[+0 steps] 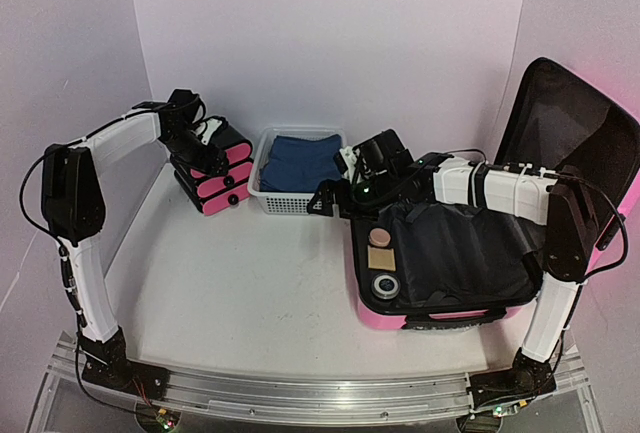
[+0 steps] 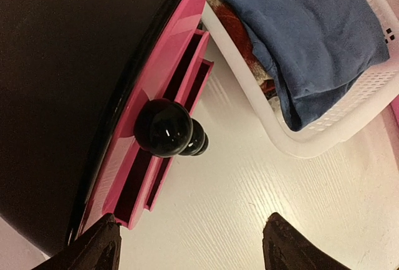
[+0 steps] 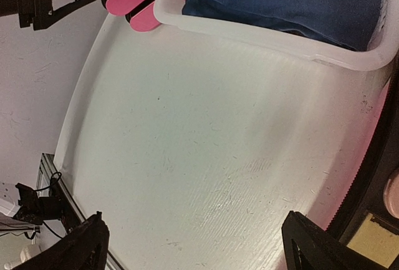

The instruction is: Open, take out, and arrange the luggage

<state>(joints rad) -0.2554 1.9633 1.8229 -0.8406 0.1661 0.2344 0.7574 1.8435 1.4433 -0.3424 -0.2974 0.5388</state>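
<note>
1. Already open: the luggage (image 1: 460,253) lay at the table's right side, lid up against the wall.
2. Blue clothing (image 1: 300,161) sat in the white basket (image 1: 262,198); small items (image 1: 382,253) lay inside the case, so unpacking looked partway done.
3. Left gripper (image 2: 187,245) faced the drawer unit (image 1: 215,188), jaws wide, holding nothing.
4. Right gripper (image 3: 193,245) hung between basket and case, jaws fully spread, empty.

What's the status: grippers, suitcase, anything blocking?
Left gripper open, empty, at knobs of drawer unit. Right gripper open, empty, over table by white basket. Pink suitcase open, lid up, small items inside. Right arm stretches across its shell.
</note>
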